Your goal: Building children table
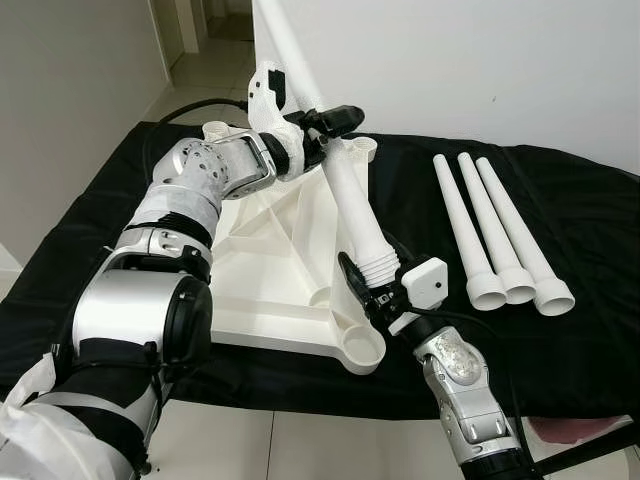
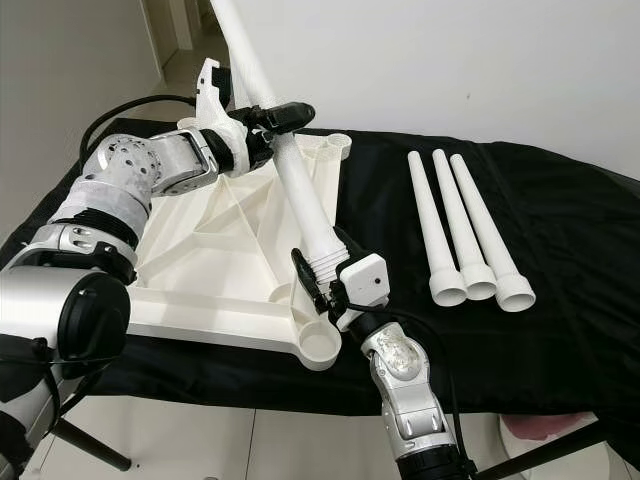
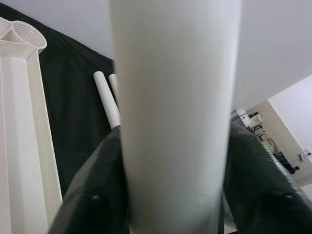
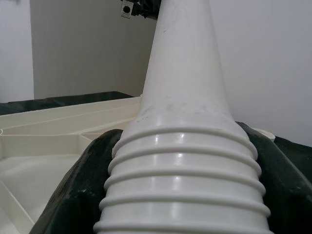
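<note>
A white table top (image 1: 270, 270) lies upside down on the black cloth, ribs up, with round leg sockets (image 1: 363, 348) at its corners. One long white leg (image 1: 345, 185) slants up over it. My left gripper (image 1: 322, 125) is shut on its shaft partway up; the shaft (image 3: 175, 117) sits between the black fingers (image 3: 90, 195). My right gripper (image 1: 372, 287) is shut on the leg's threaded end (image 4: 183, 180), just above the near right socket. Three more white legs (image 1: 495, 235) lie side by side to the right.
The black cloth (image 1: 590, 250) covers a low platform against a white wall. A doorway and tiled floor (image 1: 205, 60) open at the back left. A metal stand leg (image 2: 90, 445) and pale floor show below the front edge.
</note>
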